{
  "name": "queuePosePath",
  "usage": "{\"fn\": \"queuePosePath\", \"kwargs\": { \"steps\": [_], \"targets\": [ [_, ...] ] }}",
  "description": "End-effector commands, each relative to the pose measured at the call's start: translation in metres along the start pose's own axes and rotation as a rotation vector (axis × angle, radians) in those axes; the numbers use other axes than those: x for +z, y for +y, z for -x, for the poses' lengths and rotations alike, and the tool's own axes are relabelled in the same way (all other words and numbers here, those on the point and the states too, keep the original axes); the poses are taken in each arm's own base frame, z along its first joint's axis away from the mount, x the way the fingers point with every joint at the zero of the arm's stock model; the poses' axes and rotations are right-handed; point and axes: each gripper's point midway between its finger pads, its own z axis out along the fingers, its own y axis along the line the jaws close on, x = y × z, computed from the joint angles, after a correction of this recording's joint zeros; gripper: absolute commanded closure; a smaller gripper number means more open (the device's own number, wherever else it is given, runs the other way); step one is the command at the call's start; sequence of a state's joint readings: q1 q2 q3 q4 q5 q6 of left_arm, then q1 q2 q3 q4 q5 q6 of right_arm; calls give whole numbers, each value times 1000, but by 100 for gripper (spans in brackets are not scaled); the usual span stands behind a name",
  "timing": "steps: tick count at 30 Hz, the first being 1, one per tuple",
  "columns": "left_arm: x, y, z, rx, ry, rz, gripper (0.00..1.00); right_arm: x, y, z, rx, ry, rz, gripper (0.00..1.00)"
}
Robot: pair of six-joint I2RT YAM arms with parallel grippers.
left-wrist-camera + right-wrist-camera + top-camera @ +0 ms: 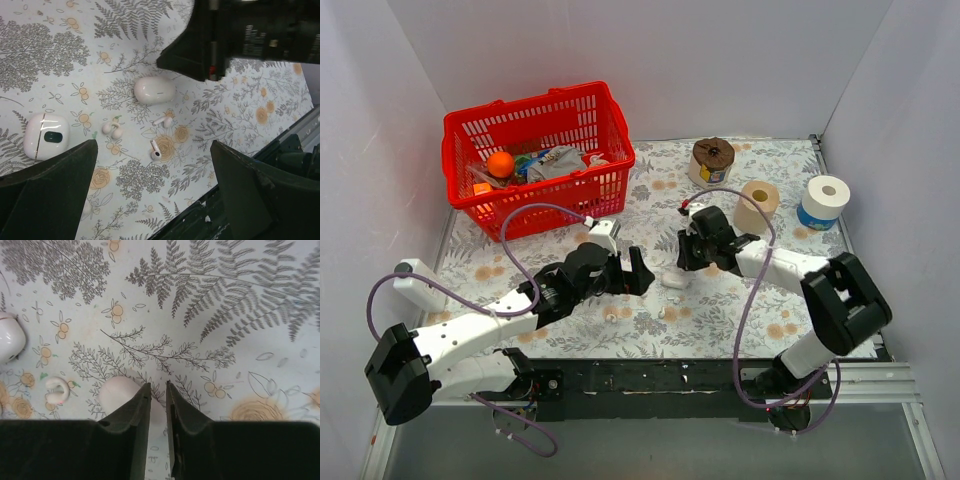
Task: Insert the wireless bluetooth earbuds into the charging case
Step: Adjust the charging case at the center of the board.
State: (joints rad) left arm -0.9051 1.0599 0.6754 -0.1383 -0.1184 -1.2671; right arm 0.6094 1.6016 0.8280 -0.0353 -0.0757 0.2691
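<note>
In the left wrist view, two stemmed white earbuds [162, 121] [155, 151] lie loose on the floral cloth, with a single C-shaped white clip earbud beside them. A white charging case [45, 136] with a seam line and a dark oval patch lies at the left. A second smooth white oval case [153, 90] [675, 280] lies farther ahead. My left gripper [153, 144] [638, 272] is open wide and empty, above the earbuds. My right gripper [158, 385] [682, 255] is shut and empty, over the oval case [117, 392].
A red basket [535, 118] with an orange and other items stands at the back left. A brown-topped roll [712, 160], a tan roll [757, 206] and a white and blue roll [823, 201] stand at the back right. The black front rail [650, 378] runs along the near edge.
</note>
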Motion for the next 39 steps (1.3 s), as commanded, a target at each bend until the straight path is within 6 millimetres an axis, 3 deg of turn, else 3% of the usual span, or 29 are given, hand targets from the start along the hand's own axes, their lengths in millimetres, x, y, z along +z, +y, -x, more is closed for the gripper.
{"fn": "queuePosePath", "kwargs": {
  "steps": [1, 3, 5, 9, 11, 13, 14, 17, 18, 19, 21, 23, 25, 26, 28, 39],
  "targets": [
    [5, 23, 5, -87, -39, 151, 2, -54, -1, 60, 52, -214, -85, 67],
    [7, 22, 8, -121, -35, 173, 2, -83, -4, 75, 73, -285, -129, 63],
    [13, 18, 4, -128, -13, 160, 2, -100, -8, 76, 92, -305, -160, 61],
    [32, -4, -3, -143, 56, 83, 2, -139, -24, 54, 153, -319, -256, 61],
    [50, -1, -18, -131, 106, 130, 2, -150, -29, 43, 160, -318, -273, 61],
    [60, -15, -19, -113, 116, 138, 2, -164, -33, 28, 157, -317, -287, 60],
    [72, -6, -27, -101, 136, 192, 2, -168, -35, 24, 156, -318, -295, 60],
    [88, -14, -26, -91, 151, 229, 2, -186, -38, 13, 160, -351, -301, 59],
    [96, -5, -37, -77, 179, 276, 2, -196, -37, 14, 164, -388, -292, 59],
    [103, -13, -31, -74, 168, 275, 2, -197, -38, 9, 164, -386, -293, 58],
    [115, -5, -40, -52, 187, 327, 2, -205, -37, 5, 166, -398, -280, 58],
    [122, -11, -33, -35, 176, 340, 2, -206, -36, -2, 163, -384, -272, 58],
    [128, 0, -44, 1, 206, 407, 2, -208, -35, -5, 161, -382, -262, 58],
    [132, -3, -39, 6, 198, 411, 2, -209, -35, -7, 163, -380, -264, 57],
    [134, 7, -47, 35, 227, 461, 2, -209, -34, -8, 158, -382, -252, 58],
    [144, 11, -64, 93, 289, 477, 2, -217, -27, -2, 147, -404, -223, 57]
  ]
}}
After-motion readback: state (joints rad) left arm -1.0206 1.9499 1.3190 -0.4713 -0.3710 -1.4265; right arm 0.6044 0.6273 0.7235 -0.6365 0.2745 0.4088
